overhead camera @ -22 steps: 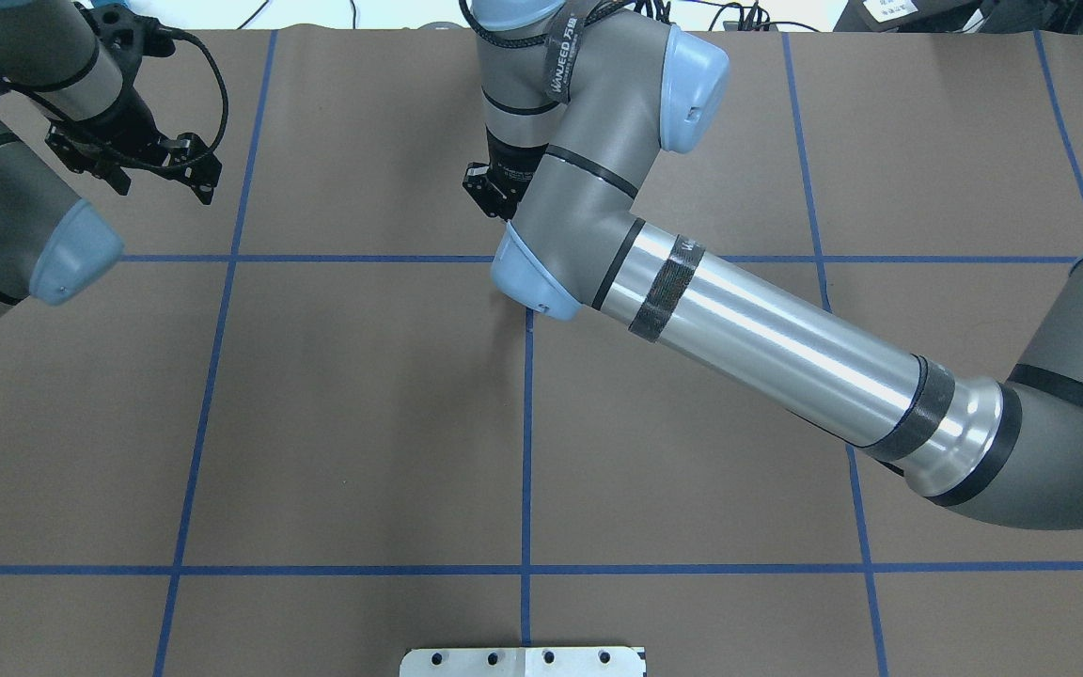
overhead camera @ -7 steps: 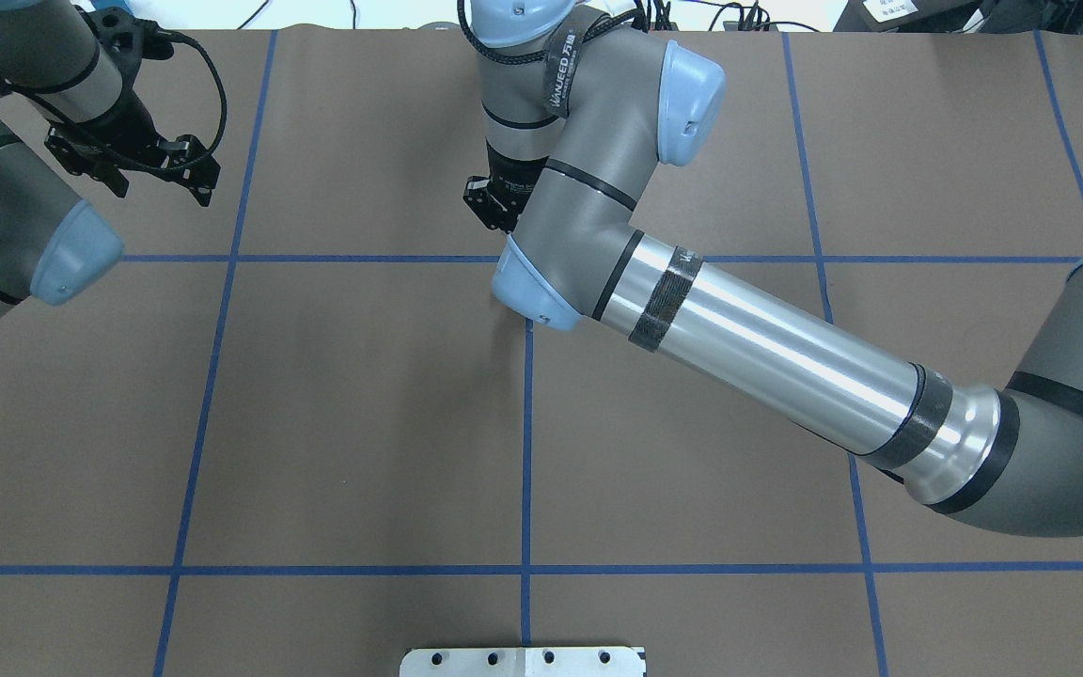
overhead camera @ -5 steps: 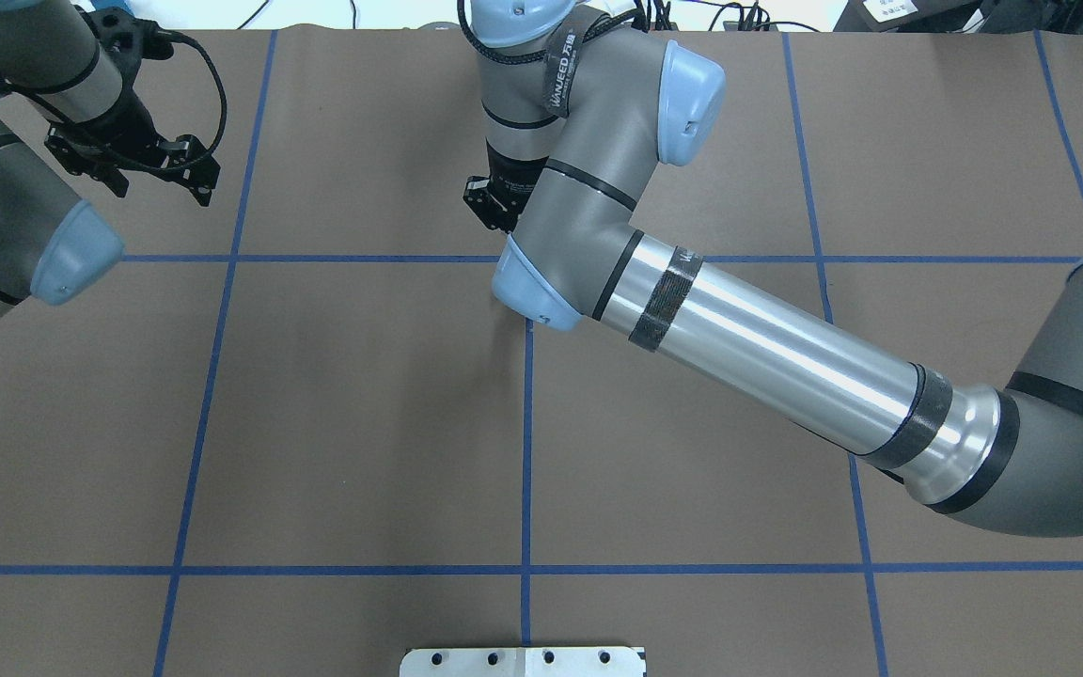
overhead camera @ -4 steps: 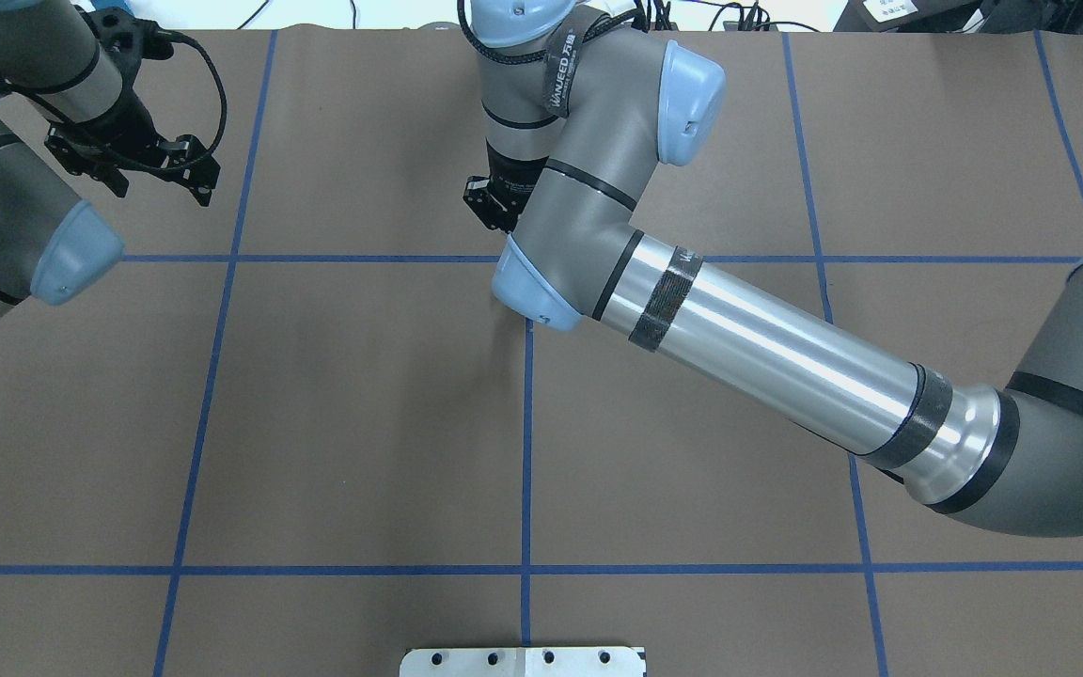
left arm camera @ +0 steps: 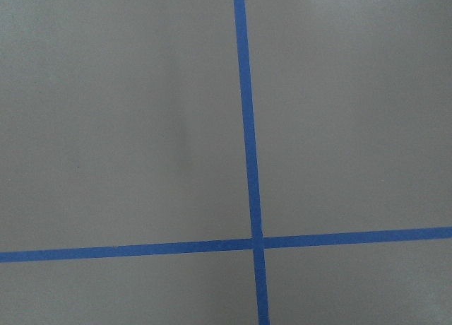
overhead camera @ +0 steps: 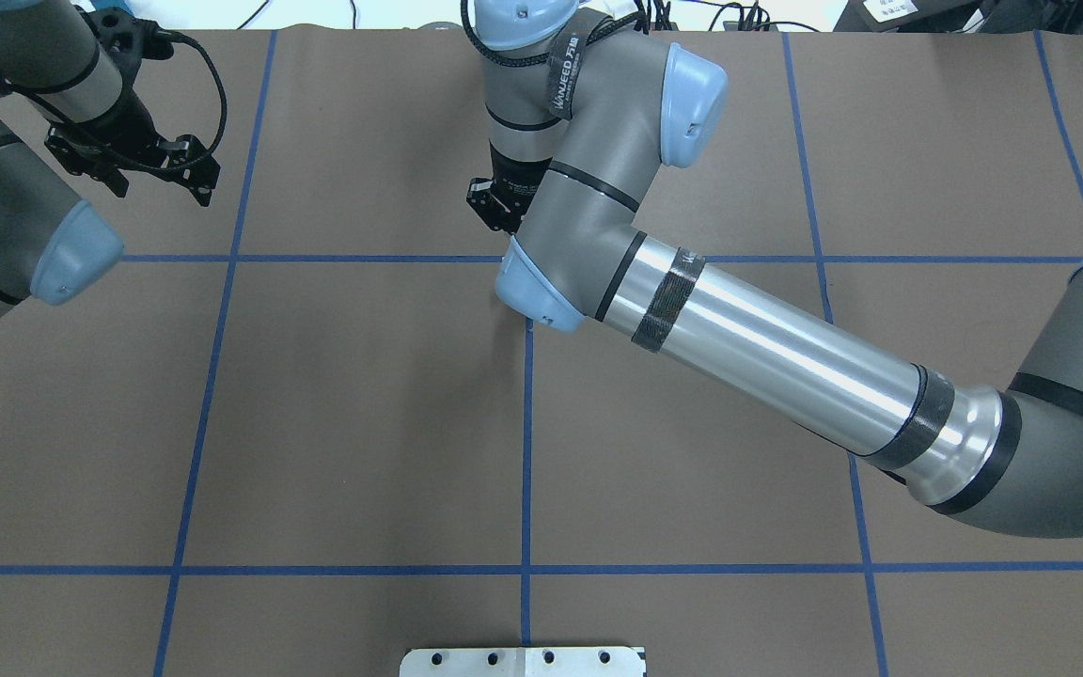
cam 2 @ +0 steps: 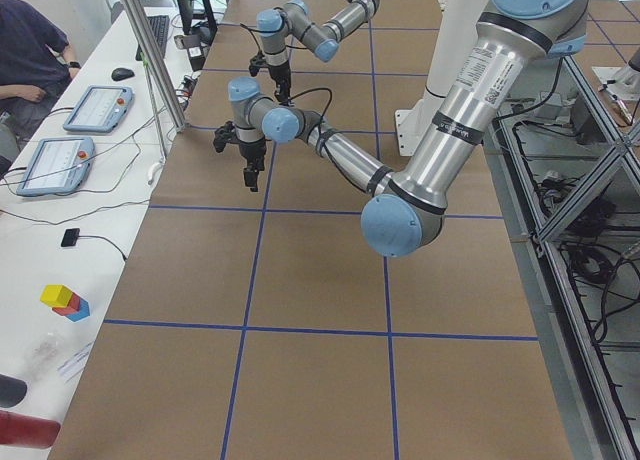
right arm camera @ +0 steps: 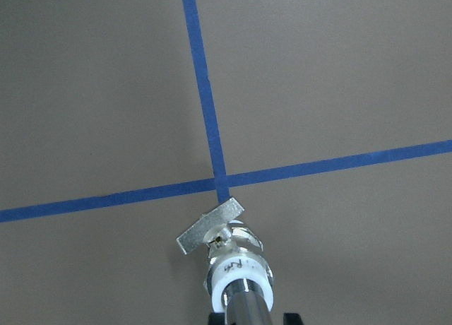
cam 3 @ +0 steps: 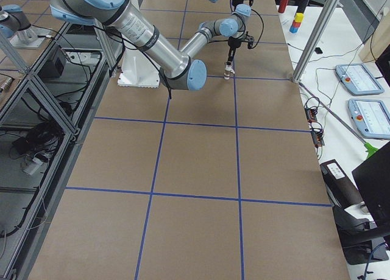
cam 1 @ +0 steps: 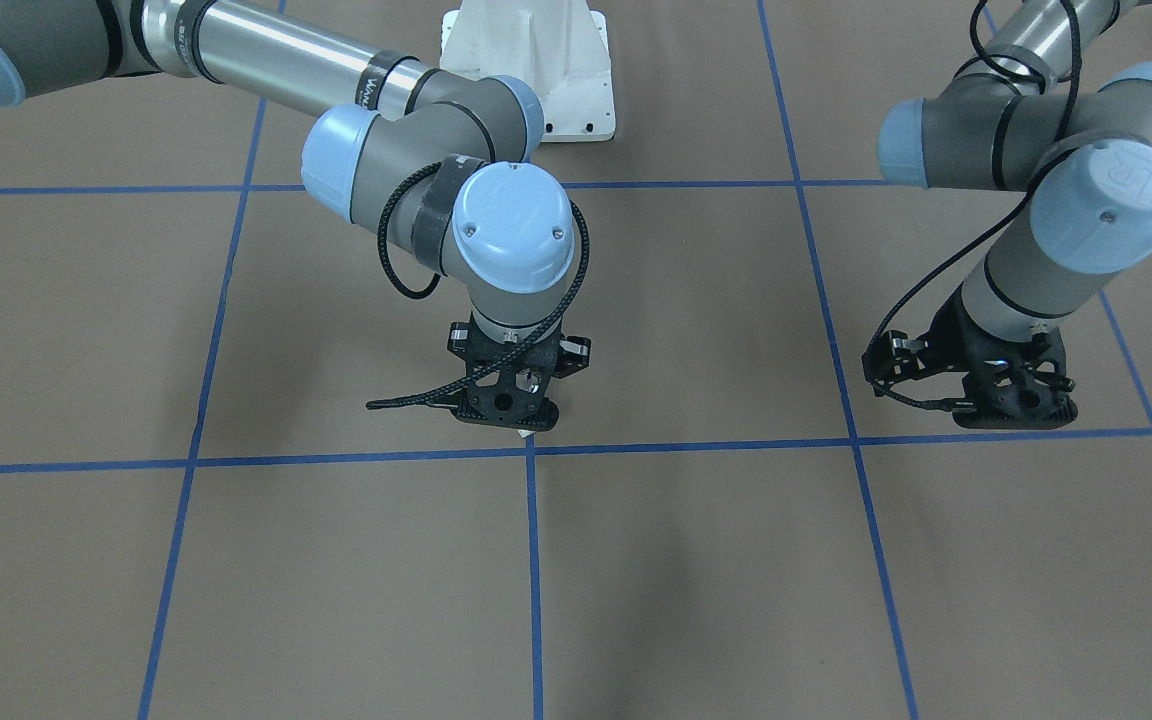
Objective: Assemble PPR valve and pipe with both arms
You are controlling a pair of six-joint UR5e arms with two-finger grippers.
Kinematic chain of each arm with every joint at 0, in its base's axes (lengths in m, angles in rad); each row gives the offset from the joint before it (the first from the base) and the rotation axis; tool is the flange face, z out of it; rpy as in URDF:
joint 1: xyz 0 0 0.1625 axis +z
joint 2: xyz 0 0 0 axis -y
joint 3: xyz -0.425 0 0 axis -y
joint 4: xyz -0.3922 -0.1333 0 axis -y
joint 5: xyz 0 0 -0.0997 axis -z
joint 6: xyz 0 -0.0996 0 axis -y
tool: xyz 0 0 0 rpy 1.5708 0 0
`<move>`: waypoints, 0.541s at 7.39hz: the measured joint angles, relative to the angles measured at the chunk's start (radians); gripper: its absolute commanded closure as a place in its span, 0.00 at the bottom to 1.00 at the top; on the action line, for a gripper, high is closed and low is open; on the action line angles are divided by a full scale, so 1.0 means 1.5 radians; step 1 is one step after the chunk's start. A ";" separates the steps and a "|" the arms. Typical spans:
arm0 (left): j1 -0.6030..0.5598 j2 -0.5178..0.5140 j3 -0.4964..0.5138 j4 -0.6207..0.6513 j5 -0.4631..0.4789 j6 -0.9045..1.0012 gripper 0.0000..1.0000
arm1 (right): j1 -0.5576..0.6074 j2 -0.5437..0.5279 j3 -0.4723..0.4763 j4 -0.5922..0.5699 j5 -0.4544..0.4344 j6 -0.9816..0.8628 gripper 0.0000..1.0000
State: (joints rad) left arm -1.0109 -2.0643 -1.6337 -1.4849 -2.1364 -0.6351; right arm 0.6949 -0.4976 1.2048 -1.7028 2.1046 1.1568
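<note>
In the right wrist view the PPR valve (right arm camera: 229,258), a white collar with a metal middle and a flat lever tab (right arm camera: 210,226), points down at a blue tape crossing. The chrome pipe (right arm camera: 244,307) is joined to its upper end and runs up between the jaws. My right gripper (cam 1: 508,408) is shut on that pipe; only a white tip of the valve (cam 1: 522,432) shows below it, close to the table. I cannot tell whether it touches. My left gripper (overhead camera: 161,174) hangs open and holds nothing, far off over the table's left back area.
Brown table with a blue tape grid (overhead camera: 526,423). The white base pedestal (cam 1: 526,60) stands at the robot's edge. A metal post (cam 2: 160,70), tablets (cam 2: 55,165) and a seated person (cam 2: 30,40) are beyond the far long edge.
The right arm's wrist and elbow have barely moved in the overhead view. The left arm has not moved.
</note>
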 measured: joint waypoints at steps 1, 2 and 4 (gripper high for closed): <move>0.000 0.000 0.000 0.000 0.000 0.000 0.00 | 0.000 0.000 -0.001 0.001 0.000 0.000 1.00; 0.000 0.000 0.001 0.000 0.000 0.000 0.00 | 0.000 0.000 -0.002 0.001 -0.001 -0.001 1.00; 0.000 0.000 0.002 0.000 0.000 0.000 0.00 | 0.000 0.001 -0.004 0.001 -0.001 0.000 1.00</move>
State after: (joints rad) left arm -1.0109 -2.0647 -1.6310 -1.4855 -2.1360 -0.6350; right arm 0.6949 -0.4967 1.1988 -1.7008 2.1032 1.1565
